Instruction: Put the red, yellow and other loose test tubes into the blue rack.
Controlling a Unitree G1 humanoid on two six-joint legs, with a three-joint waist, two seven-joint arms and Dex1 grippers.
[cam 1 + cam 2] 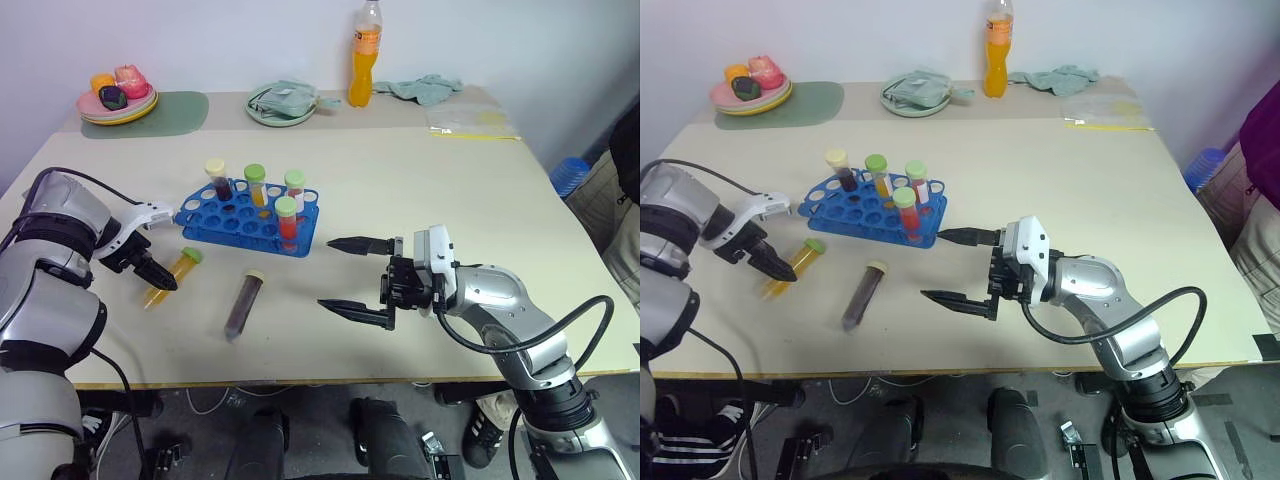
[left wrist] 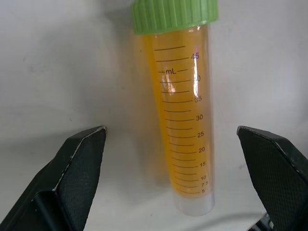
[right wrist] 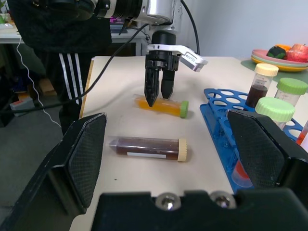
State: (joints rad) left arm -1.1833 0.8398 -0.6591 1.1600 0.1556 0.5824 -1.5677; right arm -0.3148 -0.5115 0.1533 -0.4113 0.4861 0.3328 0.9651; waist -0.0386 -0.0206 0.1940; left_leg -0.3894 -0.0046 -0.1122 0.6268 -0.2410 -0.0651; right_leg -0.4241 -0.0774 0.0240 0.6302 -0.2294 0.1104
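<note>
I've set my left gripper (image 1: 157, 280) astride the yellow tube (image 1: 172, 275), jaws unclenched, for grasping; right gripper (image 1: 355, 275) waits wide, empty.

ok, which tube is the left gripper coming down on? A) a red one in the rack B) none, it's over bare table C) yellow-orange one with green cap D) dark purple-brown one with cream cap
C: the left gripper straddles the lying yellow-orange tube, one finger either side, not yet closed on it.
</note>
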